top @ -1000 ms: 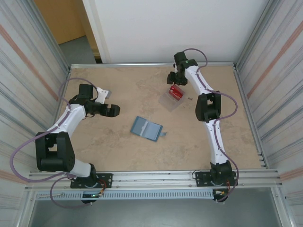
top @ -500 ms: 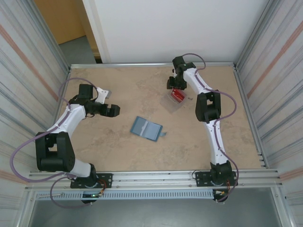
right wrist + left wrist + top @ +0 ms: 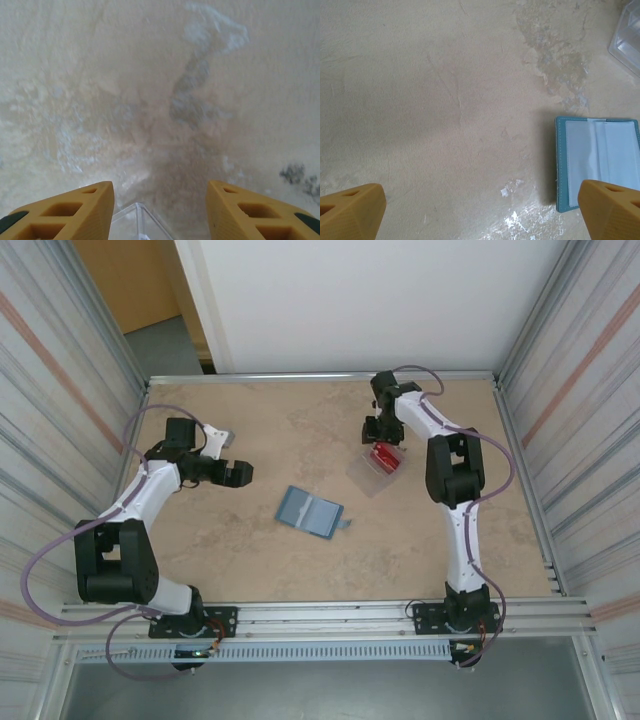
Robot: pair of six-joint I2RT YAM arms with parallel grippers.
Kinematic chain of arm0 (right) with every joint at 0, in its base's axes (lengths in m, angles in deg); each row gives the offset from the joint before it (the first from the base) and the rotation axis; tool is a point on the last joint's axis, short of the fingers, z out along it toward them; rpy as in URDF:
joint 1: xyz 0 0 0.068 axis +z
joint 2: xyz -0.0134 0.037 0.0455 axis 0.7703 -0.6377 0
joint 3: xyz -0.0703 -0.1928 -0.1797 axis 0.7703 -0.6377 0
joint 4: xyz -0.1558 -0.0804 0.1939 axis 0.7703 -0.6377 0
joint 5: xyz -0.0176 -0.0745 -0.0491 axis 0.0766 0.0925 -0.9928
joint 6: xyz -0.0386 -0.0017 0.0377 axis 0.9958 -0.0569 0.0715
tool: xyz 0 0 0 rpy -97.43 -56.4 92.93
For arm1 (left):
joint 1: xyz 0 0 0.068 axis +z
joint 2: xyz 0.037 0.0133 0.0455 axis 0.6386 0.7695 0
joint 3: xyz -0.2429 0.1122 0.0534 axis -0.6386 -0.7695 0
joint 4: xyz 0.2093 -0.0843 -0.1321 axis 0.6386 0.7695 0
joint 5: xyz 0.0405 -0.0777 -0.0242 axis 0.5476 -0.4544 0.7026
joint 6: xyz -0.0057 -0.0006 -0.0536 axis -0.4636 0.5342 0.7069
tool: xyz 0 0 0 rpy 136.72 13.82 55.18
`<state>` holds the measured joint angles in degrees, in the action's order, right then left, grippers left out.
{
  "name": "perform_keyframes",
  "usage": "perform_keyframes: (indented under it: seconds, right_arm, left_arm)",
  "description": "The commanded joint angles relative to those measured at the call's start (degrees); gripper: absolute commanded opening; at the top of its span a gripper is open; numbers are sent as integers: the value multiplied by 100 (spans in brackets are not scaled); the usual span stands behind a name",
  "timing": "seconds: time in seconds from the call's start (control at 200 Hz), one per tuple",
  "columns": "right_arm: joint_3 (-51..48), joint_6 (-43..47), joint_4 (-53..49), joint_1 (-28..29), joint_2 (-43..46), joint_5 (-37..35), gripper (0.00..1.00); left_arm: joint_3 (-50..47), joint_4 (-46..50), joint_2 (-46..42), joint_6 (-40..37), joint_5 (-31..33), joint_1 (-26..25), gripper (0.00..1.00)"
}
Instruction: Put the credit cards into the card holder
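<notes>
The red credit cards (image 3: 383,456) lie in a clear plastic case (image 3: 372,476) at the back right of the table. My right gripper (image 3: 383,430) hangs just behind them. In the right wrist view my right gripper (image 3: 160,210) is part shut, with a corner of the clear case (image 3: 137,220) low between its fingers. The teal card holder (image 3: 310,511) lies open and flat at mid-table. My left gripper (image 3: 238,474) is wide open to the left of it. In the left wrist view the card holder (image 3: 597,160) sits by the right fingertip (image 3: 612,212).
Metal rails run along the table's edges and corrugated walls stand close on both sides. A corner of the clear case (image 3: 627,40) is at the top right of the left wrist view. Bare tabletop (image 3: 230,540) lies between the card holder and the left arm.
My right gripper has shifted right and toward the near side, its jaws narrowing a little. The clear case and red cards have moved the same way. The left arm is still.
</notes>
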<state>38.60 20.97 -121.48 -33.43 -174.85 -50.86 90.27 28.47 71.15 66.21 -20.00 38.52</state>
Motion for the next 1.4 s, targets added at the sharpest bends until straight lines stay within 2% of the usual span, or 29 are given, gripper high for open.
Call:
perform_keyframes:
  seconds: [0.0, 0.466, 0.571, 0.656, 0.792, 0.887, 0.997, 1.148, 1.268, 1.393]
  right_arm:
    - [-629, -246, 229, 16, 599, -123, 50]
    - [-3115, -1020, 825, 28, 2407, -280, 49]
    - [-3663, -1183, 941, 19, 2788, -259, 48]
    - [-3958, -1280, 987, 19, 3086, -165, 48]
    - [-4227, -1362, 913, -32, 3681, -141, 49]
    - [-4318, -1369, 787, -148, 4148, -93, 53]
    - [-4454, -1298, 735, -275, 4801, 41, 57]
    - [-4563, -929, 443, -308, 5432, 215, 67]
    - [-4660, -548, 141, -335, 5756, 121, 72]
    - [-5006, -393, 261, -402, 6006, 255, 75]
  left_arm:
    - [-27, -10, -210, -36, -164, 42, 99]
    - [135, 61, -410, 153, -314, 43, 99]
    - [344, 258, -458, 118, -304, -95, 99]
    - [645, 529, -430, -162, -70, -481, 99]
    - [1301, 1032, -164, -940, 315, -1521, 99]
    - [1658, 997, 102, -1064, 470, -2128, 99]
    - [2120, 873, 605, -820, 538, -2740, 99]
    - [2759, 703, 1425, -287, 501, -3423, 99]
    - [3269, 684, 2041, 11, 356, -3710, 99]
    - [3750, 767, 2738, 238, 244, -3917, 99]
